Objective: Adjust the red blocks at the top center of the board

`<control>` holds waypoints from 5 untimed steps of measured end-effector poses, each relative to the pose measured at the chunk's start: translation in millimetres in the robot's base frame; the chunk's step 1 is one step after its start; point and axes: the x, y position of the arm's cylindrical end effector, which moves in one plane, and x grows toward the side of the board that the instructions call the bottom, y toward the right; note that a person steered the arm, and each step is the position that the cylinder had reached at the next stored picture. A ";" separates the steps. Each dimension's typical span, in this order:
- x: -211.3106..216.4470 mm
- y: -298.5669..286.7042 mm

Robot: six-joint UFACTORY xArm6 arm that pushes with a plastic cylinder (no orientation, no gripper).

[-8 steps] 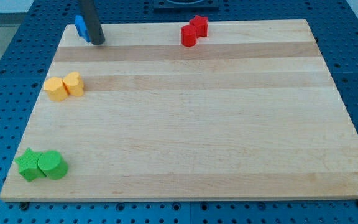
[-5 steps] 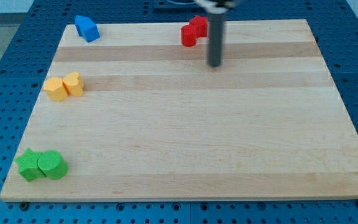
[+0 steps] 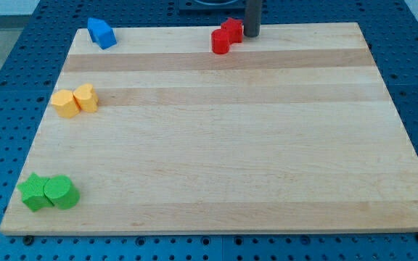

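Two red blocks sit touching at the top centre of the wooden board [image 3: 223, 145]: a red cylinder-like block [image 3: 220, 42] at lower left and a red star-like block [image 3: 231, 29] behind it at upper right. My tip [image 3: 252, 35] stands at the board's top edge, just right of the red star-like block, very close to it or touching; I cannot tell which.
Two blue blocks lie together at the top left corner. Two yellow blocks [image 3: 75, 100] sit together at the left edge. Two green blocks [image 3: 48, 192] sit together at the bottom left corner. A blue pegboard surrounds the board.
My tip has moved from the blue blocks at the top left, across to the right below the red blocks, then up to the top edge beside them. No block has moved.
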 end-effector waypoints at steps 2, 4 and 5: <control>-3.9 -33.4; 27.4 -10.8; 77.1 -23.3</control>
